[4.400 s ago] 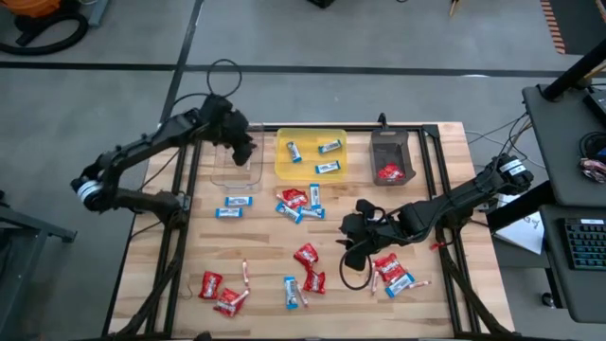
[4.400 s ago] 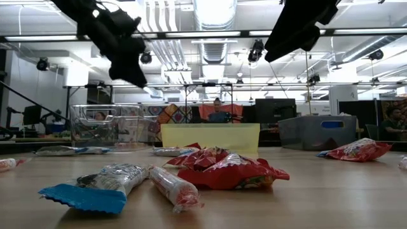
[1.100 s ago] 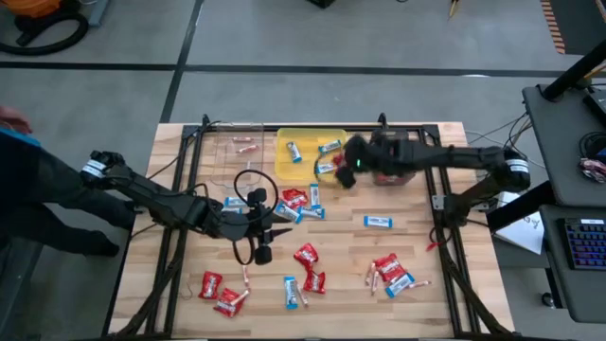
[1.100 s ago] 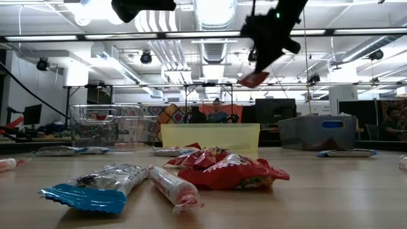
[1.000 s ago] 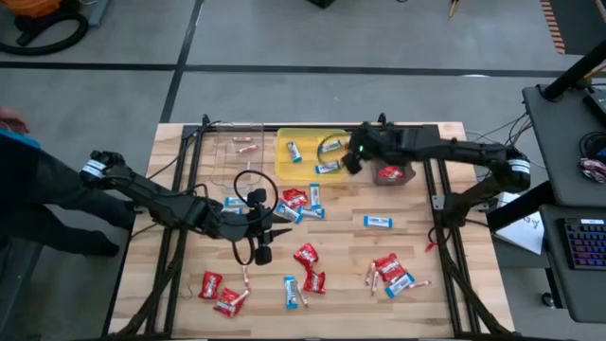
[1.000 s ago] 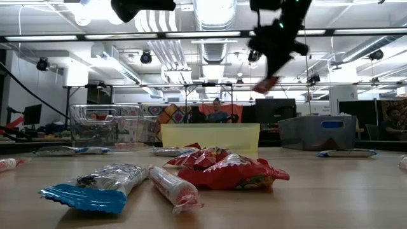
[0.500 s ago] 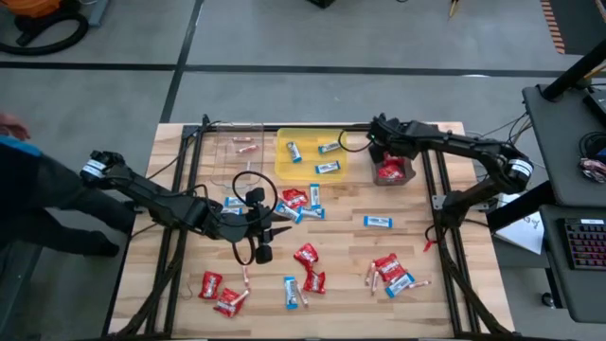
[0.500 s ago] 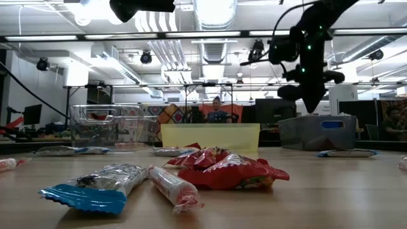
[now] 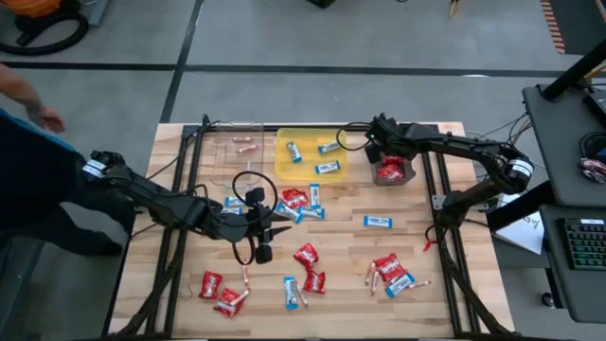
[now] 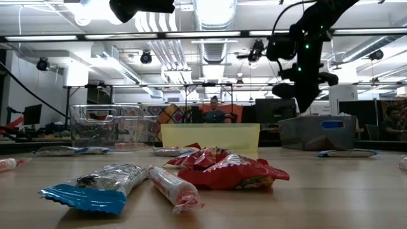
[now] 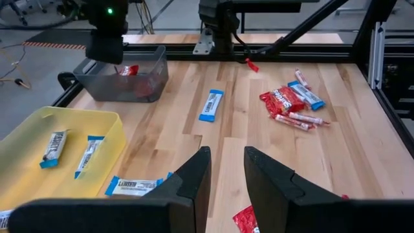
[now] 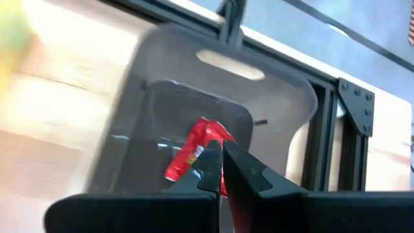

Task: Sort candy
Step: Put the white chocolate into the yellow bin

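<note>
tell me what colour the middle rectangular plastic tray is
Yellow; the middle rectangular plastic tray shows best in the high view.

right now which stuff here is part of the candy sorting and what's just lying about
Part of the job:
- red packets
- blue-and-white bars
- pinkish sticks
- clear tray, yellow tray, dark tray

Just around:
- keyboard
- orange hose
- person's hand

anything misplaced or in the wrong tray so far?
Nothing stands out. The yellow tray holds only blue-and-white bars, the dark tray only red packets, the clear tray two pinkish sticks. Unsorted candy lies loose on the table. The right gripper is over the dark tray, the left gripper mid-table.
</note>
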You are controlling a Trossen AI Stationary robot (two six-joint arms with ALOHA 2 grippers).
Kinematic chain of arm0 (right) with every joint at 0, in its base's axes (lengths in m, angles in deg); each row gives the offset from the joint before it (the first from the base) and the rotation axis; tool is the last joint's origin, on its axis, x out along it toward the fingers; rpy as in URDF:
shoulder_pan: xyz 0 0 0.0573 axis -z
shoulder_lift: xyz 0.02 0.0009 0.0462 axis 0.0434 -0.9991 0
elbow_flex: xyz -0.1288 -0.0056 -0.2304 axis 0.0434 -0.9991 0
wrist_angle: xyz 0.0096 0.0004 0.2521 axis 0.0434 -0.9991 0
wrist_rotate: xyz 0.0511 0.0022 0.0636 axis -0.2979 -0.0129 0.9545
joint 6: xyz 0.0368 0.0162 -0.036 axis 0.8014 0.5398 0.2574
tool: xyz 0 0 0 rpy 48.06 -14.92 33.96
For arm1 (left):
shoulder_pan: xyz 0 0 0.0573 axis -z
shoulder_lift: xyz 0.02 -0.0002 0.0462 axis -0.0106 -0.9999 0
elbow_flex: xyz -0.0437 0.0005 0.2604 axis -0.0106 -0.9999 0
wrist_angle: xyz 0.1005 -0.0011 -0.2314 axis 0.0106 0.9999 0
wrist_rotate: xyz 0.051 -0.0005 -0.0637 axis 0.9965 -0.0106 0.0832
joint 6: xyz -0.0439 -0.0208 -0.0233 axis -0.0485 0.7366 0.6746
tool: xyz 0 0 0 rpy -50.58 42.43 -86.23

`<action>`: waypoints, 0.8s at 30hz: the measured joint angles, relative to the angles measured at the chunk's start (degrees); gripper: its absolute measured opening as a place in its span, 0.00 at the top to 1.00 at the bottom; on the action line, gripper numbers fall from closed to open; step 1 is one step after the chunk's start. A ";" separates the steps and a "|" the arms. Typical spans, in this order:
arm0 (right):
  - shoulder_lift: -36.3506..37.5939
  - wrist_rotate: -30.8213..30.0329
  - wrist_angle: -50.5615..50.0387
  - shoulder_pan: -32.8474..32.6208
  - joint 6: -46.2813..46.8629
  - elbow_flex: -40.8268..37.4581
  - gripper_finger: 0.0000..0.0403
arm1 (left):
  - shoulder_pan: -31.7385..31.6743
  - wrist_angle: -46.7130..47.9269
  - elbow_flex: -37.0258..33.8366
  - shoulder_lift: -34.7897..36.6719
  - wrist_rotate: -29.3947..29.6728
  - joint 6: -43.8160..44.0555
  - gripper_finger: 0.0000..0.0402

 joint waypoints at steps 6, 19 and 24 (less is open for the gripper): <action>3.76 0.00 0.03 -4.39 -0.55 2.33 0.98 | 0.00 0.88 0.00 0.02 0.00 0.01 0.81; 12.93 0.98 2.10 -27.01 0.65 3.34 0.98 | 0.00 5.14 -0.11 0.02 -0.04 2.24 0.81; 12.64 1.16 2.23 -36.25 2.87 3.43 0.98 | 0.00 8.92 -0.11 0.02 -0.44 4.52 0.81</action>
